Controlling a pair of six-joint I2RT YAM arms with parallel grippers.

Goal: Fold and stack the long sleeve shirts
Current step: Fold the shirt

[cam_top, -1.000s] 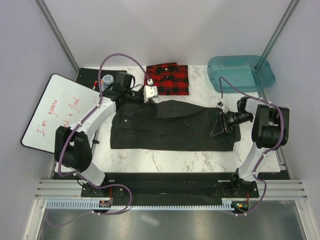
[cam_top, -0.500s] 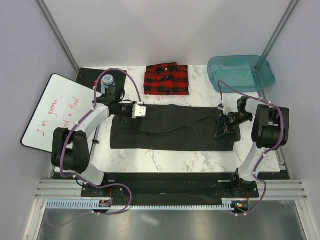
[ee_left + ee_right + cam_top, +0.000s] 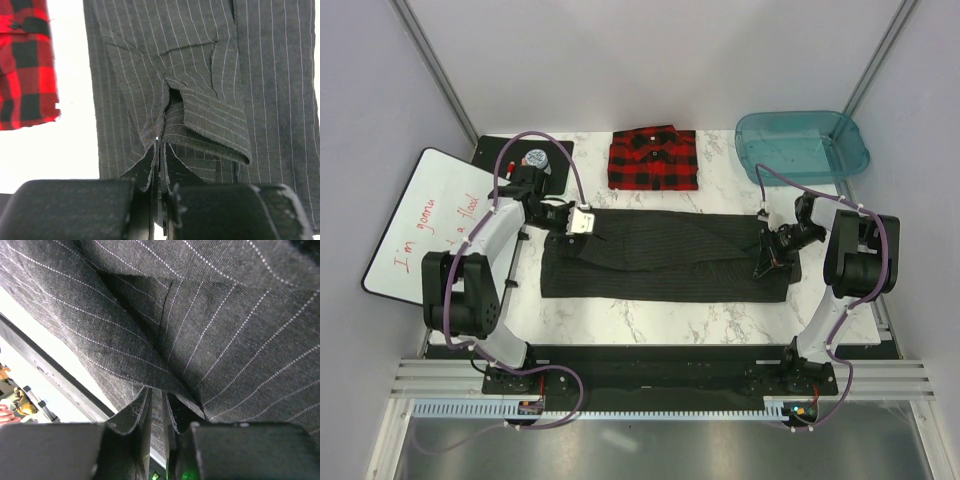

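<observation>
You see the dark pinstripe shirt lying spread across the middle of the marble table. Your left gripper is clamped on a fold of its cloth near the left end. Your right gripper pinches its cloth at the right end. The plaid shirt lies folded behind it, a little apart.

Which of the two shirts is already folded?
The red-and-black plaid shirt at the back: it is a compact rectangle, and neither hand touches it. The charcoal pinstriped shirt lies stretched long, pinched at its ends by the left hand and right hand.
</observation>
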